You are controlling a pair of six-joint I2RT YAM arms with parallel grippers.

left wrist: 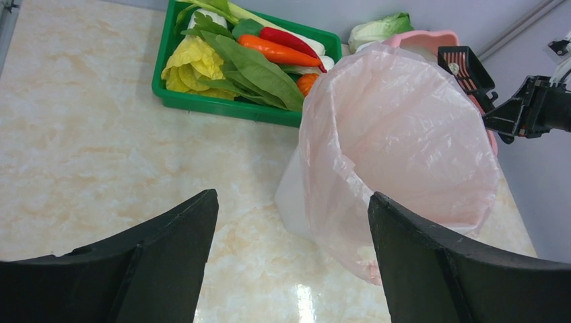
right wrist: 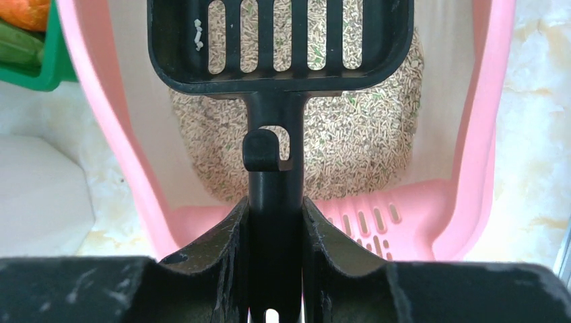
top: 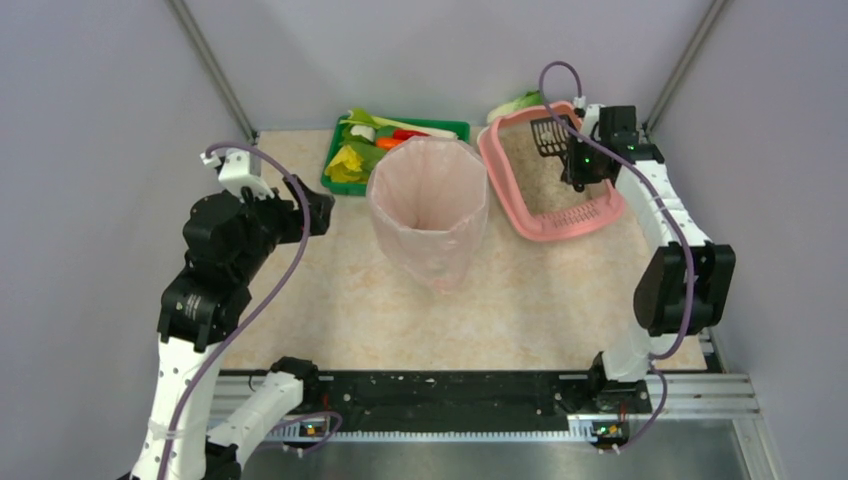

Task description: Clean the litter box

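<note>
Beige tabletop (top: 330,300), litter box (right wrist: 485,101) just below right gripper (right wrist: 275,208) clamped on black scoop (right wrist: 269,84), perhaps holding white clump (right wrist: 198,35)

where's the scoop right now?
Top view, far right: the black scoop is held in the right gripper above the pink litter box, right of the bag-lined bin.

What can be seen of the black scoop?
The black scoop looks like hard plastic: a shallow slotted head, a hook on its straight handle. The right claw is shut on the handle, holding the head over the litter in the pink litter box. One small white piece lies in the head.
</note>
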